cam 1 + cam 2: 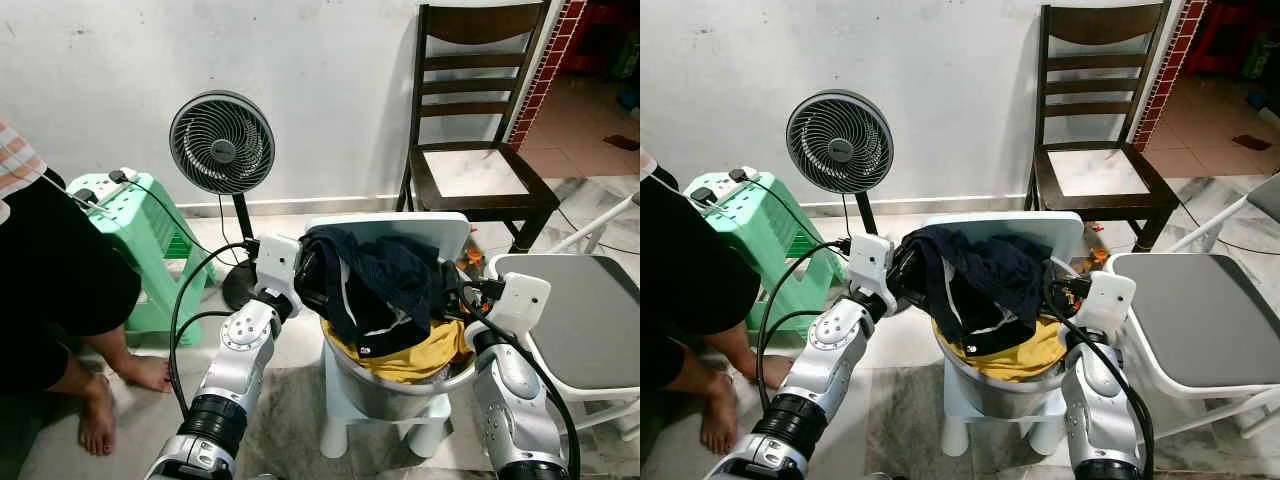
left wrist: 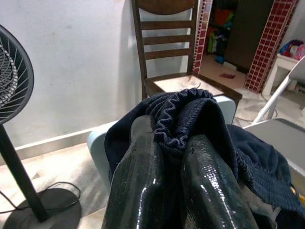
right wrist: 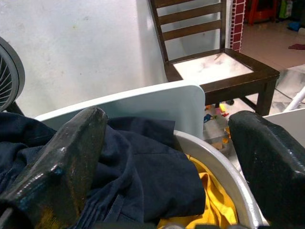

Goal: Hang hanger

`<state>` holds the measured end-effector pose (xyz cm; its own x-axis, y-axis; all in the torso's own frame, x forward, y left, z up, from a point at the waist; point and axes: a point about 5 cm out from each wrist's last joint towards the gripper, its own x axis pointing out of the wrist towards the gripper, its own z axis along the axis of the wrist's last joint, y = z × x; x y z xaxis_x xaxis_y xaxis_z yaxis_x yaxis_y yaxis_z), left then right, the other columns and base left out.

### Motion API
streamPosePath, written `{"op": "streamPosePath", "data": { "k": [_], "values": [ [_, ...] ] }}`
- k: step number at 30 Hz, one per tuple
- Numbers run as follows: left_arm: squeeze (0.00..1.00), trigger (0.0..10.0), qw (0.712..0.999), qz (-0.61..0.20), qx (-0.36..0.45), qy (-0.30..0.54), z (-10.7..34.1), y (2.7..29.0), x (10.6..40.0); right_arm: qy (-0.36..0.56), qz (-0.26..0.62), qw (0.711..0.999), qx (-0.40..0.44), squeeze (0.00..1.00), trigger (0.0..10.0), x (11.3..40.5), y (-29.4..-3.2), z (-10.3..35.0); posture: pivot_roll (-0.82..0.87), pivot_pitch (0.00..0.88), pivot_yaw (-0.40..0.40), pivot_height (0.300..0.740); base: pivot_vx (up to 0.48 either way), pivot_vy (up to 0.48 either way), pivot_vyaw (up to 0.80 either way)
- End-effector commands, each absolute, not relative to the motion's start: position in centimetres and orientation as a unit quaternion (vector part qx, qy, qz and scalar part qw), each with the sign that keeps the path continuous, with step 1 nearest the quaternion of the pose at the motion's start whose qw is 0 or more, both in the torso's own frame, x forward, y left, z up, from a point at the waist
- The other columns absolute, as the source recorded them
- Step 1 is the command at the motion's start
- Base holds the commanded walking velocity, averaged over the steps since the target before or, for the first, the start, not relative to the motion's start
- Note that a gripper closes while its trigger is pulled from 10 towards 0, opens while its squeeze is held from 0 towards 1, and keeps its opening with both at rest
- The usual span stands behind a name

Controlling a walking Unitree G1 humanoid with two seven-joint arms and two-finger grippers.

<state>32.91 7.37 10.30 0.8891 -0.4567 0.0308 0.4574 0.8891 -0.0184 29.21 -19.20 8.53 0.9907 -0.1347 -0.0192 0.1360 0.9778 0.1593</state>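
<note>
A silver metal basin [image 1: 400, 395] is seen resting on a small pale blue plastic chair [image 1: 395, 228] at the centre of the head view, heaped with laundry: a dark navy garment [image 1: 375, 280] is draped over the top, and a yellow cloth [image 1: 415, 358] is tucked beneath it, spilling toward 5 o'clock. The left gripper [image 2: 167, 143] is placed at the 9 o'clock rim of the basin, and its two black fingers [image 2: 140, 171] are clenched on the gathered elastic waistband of the navy garment, which is bunched up between them. The right gripper [image 3: 167, 157] is held at the basin's 3 o'clock rim with its fingers [image 3: 71, 157] spread wide apart, nothing gripped, the navy fabric and yellow cloth lying just below them. No hanger can be made out among the clothes. At 12 o'clock behind the basin, a dark wooden chair [image 1: 470, 150] is stood against the white wall. At 10 o'clock a black pedestal fan [image 1: 222, 142] is seen, and beside it a green plastic stool [image 1: 140, 240] carrying a white power strip [image 1: 105, 185]. A grey folding chair [image 1: 580, 320] is set at 3 o'clock. At 9 o'clock a person [image 1: 50, 290] in dark shorts is seen, bare feet [image 1: 120, 390] on the floor.
</note>
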Motion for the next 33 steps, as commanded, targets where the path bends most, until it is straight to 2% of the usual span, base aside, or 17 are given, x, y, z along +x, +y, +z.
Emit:
{"op": "streamPosePath", "data": {
  "k": [1,24,33],
  "values": [
    [0.00,10.0,0.972,-0.233,-0.004,-0.019,10.63,7.41,32.91,-0.005,-0.062,0.995,0.076,0.00,10.0,29.47,-19.01,9.16,0.00,0.072,0.028,0.740,-0.289,0.000,0.00],
    [0.00,10.0,0.972,-0.234,0.000,-0.015,10.50,7.20,32.75,-0.006,-0.061,0.996,0.071,0.00,10.0,29.51,-19.29,9.39,-0.01,0.092,0.017,0.740,-0.338,0.000,0.00],
    [0.00,10.0,0.968,-0.249,0.002,-0.019,10.53,6.78,32.55,-0.006,-0.064,0.996,0.070,0.00,10.0,29.38,-19.39,9.43,-0.02,0.099,0.018,0.740,-0.055,0.000,0.00]
  ]
}}
